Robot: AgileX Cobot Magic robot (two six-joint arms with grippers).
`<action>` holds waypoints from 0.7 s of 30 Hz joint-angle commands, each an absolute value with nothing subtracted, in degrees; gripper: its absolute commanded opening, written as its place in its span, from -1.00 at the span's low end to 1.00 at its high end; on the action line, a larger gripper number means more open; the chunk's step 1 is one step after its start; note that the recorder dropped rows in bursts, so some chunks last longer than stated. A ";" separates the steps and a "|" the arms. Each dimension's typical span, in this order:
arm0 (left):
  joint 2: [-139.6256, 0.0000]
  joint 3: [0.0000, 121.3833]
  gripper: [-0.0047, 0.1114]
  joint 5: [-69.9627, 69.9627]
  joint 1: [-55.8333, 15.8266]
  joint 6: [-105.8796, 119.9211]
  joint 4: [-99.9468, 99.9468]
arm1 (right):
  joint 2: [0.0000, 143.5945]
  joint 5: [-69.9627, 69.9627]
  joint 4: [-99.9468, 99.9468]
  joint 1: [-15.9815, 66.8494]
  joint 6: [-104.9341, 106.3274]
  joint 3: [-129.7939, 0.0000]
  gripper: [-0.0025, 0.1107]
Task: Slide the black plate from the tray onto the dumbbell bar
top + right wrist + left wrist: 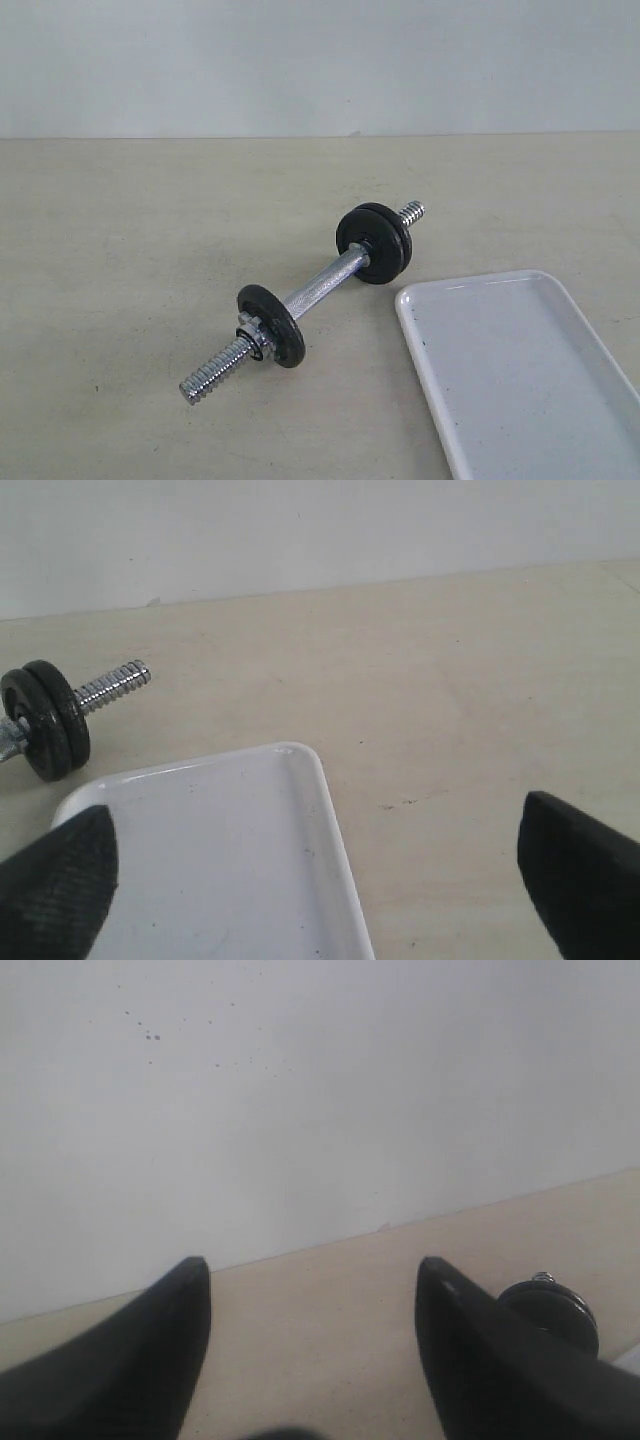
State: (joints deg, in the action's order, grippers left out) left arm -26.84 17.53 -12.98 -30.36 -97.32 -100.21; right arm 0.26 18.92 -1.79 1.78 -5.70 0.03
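Exterior view: the dumbbell bar [325, 280] is seen lying diagonally on the beige table [120, 250], with neither arm in this picture.
Dumbbell bar: threaded ends are exposed at both tips, and the knurled middle is bare.
Black plate [402, 250]: it is seated on the far end of the bar, pressed flat against a second black disc [366, 243], with the threaded tip projecting beyond it.
Near disc [272, 325]: a single black disc is mounted at the near end, with a chrome nut [250, 328] against its outer face.
Tray [500, 350]: it is placed at the right, just beside the far pair of discs but apart from them; it is cut off by the picture edge.
Left gripper [312, 1280]: the fingers [150, 1360] are about half open and nothing is held; bare table is seen between them, and a black disc on the bar is partly hidden behind one finger.
Right gripper [315, 820]: the fingers [60, 880] are spread wide and nothing is held; it is positioned over the tray's corner, with the plate on the bar off to one side.
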 commanded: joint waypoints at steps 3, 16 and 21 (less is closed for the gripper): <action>-26.75 17.34 0.04 -13.11 -30.36 -98.13 -99.95 | 0.00 18.85 -1.77 1.91 -5.87 0.00 0.88; -10.95 13.91 0.04 3.27 -18.59 -91.88 -99.95 | 0.00 18.85 -1.77 1.91 -5.87 0.00 0.88; -4.21 11.69 0.04 15.88 -12.10 -98.30 -99.95 | 0.00 18.85 -1.77 1.91 -5.87 0.00 0.88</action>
State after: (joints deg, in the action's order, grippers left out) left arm -7.25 12.58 9.19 -14.92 -93.26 -100.05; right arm 0.26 19.00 -1.58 1.78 -5.99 0.03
